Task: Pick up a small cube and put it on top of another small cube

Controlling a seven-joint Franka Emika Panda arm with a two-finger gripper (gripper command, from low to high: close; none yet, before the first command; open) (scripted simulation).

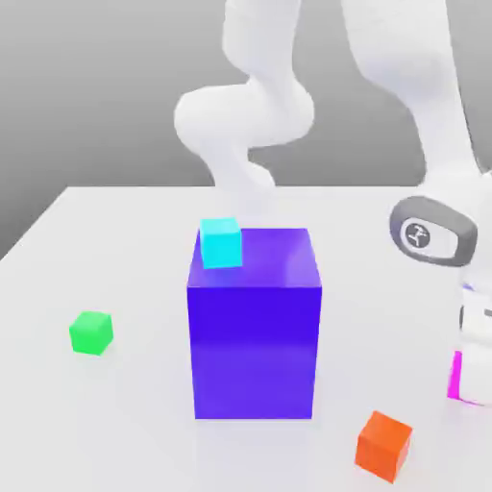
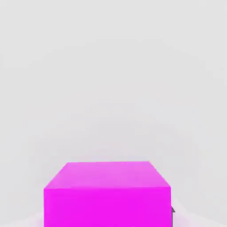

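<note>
The small magenta-pink cube point(image 1: 455, 375) sits low by the table at the exterior view's right edge, partly hidden behind my white gripper point(image 1: 473, 382). My gripper is shut on this cube, reaching down from above. In the hand view the same cube point(image 2: 106, 195) shows close up with its top face towards the camera, and a dark sliver of a finger point(image 2: 173, 213) rests at its side.
A big blue-violet block point(image 1: 254, 322) stands mid-table with a cyan cube point(image 1: 220, 242) on its top back corner. An orange cube point(image 1: 383, 445) lies near the front, close to my gripper. A green cube point(image 1: 91, 332) lies at the exterior view's left.
</note>
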